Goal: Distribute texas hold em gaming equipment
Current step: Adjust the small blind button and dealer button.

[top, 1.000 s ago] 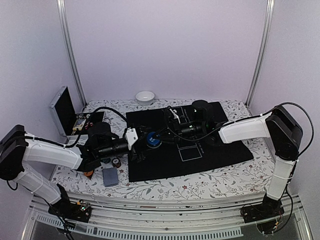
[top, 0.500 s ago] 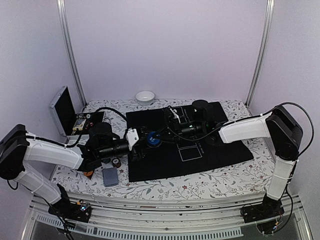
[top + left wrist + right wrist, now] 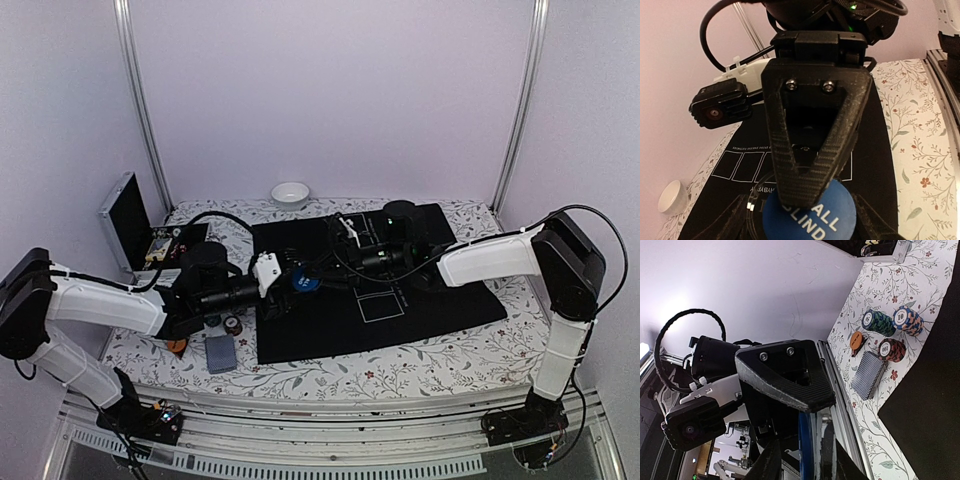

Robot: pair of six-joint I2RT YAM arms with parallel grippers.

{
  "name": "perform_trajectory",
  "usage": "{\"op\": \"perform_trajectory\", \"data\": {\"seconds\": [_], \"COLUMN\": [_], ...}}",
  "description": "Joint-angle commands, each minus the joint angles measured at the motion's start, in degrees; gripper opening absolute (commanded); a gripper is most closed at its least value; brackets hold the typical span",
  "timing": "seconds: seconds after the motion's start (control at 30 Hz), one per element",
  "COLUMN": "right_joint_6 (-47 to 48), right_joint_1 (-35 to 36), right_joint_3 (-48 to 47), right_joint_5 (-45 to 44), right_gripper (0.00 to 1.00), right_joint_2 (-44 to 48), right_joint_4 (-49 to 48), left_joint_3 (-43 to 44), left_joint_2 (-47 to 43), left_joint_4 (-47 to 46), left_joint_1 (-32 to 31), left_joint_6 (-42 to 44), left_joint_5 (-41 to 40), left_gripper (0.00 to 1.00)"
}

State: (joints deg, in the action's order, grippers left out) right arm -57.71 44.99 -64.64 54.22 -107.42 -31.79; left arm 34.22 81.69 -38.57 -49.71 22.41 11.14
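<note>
The left gripper is pinching the blue button disc from nine o'clock, while the right gripper is straddling it, jaws apart, from three o'clock.

One blue disc lettered "BLIND" over the black mat's left part; off-mat at its 8 o'clock, green stack, blue-orange stack and red stack of chips upright, close-set, with orange disc at their 8 o'clock, grey-blue card deck flat at 6.

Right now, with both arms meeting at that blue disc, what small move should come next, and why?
Probably draw the right fingers back, clear of the blue disc. They look parted around it, while the left fingers flank it closely, so the handover seems made.
</note>
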Motion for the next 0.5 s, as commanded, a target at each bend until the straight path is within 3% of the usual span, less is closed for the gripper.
{"op": "perform_trajectory", "data": {"seconds": [0.0, 0.47], "right_joint_6": [1.7, 12.0], "right_joint_1": [-0.1, -0.3], "right_joint_3": [0.0, -2.4], "right_joint_5": [-1.4, -8.9], "right_gripper": [0.33, 0.49], "right_joint_2": [1.7, 1.1], "right_joint_4": [1.2, 15.7], "left_joint_3": [1.4, 3.6], "left_joint_2": [-1.2, -0.6], "left_joint_4": [2.0, 4.4], "left_joint_1": [-0.1, 0.1], "left_joint_6": [-0.4, -1.2], "left_joint_5": [-0.9, -0.6], "left_gripper": [0.39, 0.36]}}
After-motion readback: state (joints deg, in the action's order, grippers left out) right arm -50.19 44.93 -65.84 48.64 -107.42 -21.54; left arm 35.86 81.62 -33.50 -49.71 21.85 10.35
